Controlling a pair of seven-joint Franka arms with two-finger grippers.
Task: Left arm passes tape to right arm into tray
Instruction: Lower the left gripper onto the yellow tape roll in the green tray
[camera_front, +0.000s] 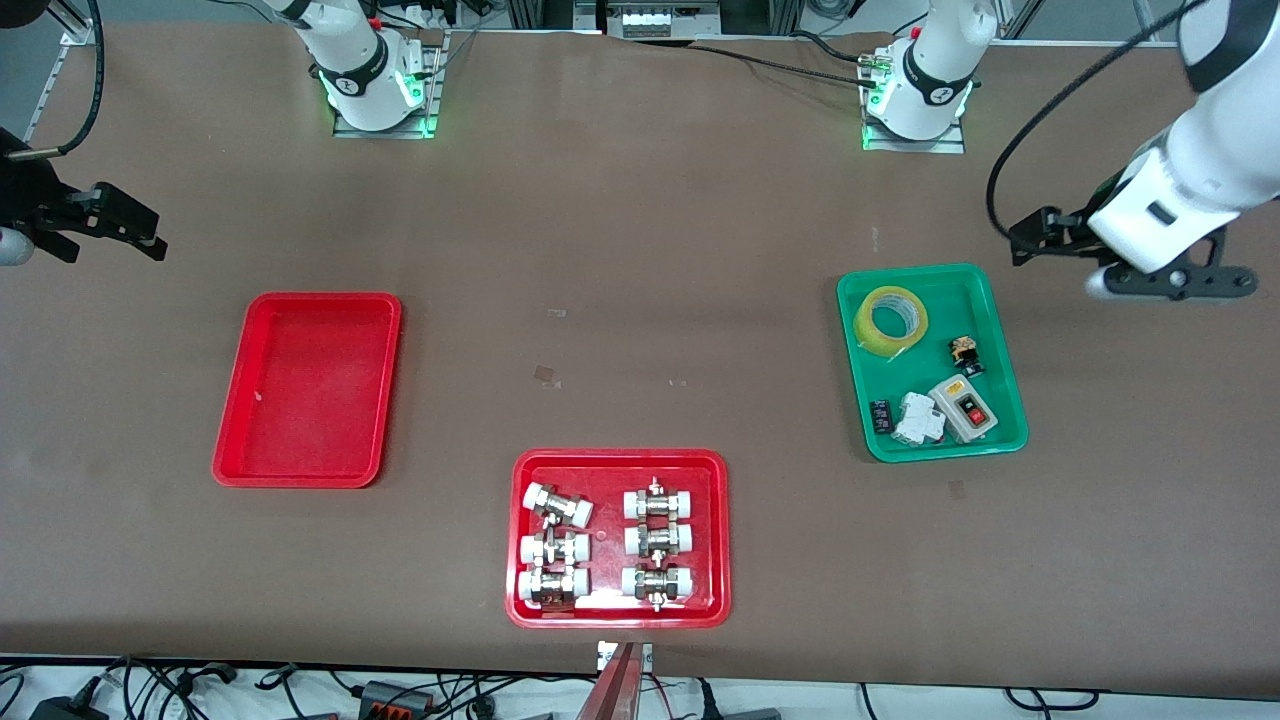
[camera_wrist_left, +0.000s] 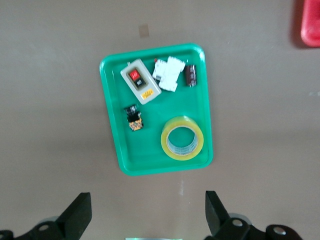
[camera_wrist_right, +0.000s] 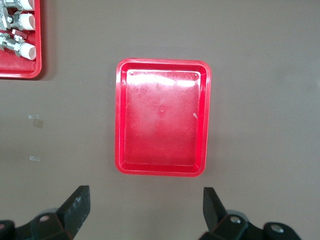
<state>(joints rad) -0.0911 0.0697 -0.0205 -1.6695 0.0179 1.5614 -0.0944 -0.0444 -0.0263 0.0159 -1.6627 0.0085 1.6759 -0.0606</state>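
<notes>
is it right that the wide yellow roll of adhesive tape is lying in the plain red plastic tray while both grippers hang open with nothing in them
Not quite. The wide yellow roll of adhesive tape lies in the green plastic tray, as the front view and left wrist view show. The plain red plastic tray holds nothing. The rest stands: the left gripper and right gripper both hang open with nothing in them.
</notes>
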